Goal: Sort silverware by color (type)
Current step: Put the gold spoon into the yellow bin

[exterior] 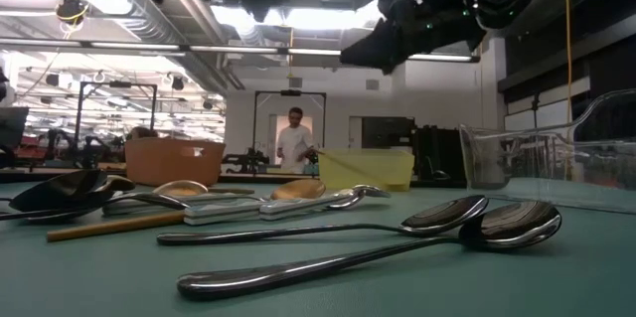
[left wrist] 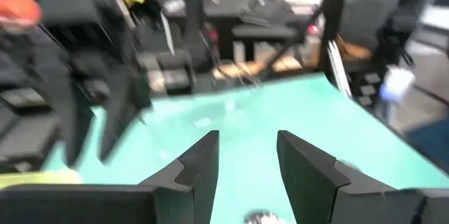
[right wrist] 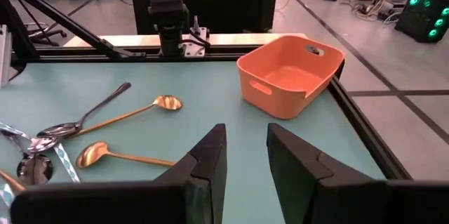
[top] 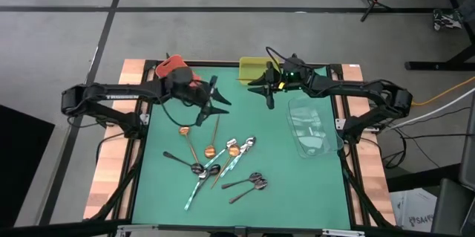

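Observation:
The silverware (top: 223, 163) lies loose on the green mat: gold spoons (right wrist: 133, 115), shiny silver ones (top: 249, 144) and dark ones (exterior: 397, 247), some crossing each other. My left gripper (top: 213, 112) hovers open over the mat, just beyond the pile's far left part, with nothing between its fingers (left wrist: 203, 164). My right gripper (top: 263, 94) hangs open above the far middle of the mat, near the yellow bin (top: 256, 70). It shows in its own wrist view (right wrist: 245, 154) and high in the low view (exterior: 373, 51), and holds nothing.
An orange bin (right wrist: 291, 73) stands at the far left corner of the mat, the yellow bin (exterior: 363, 168) at the far middle, and a clear bin (top: 312, 129) on the right. A person (exterior: 295, 138) stands in the room well behind the table.

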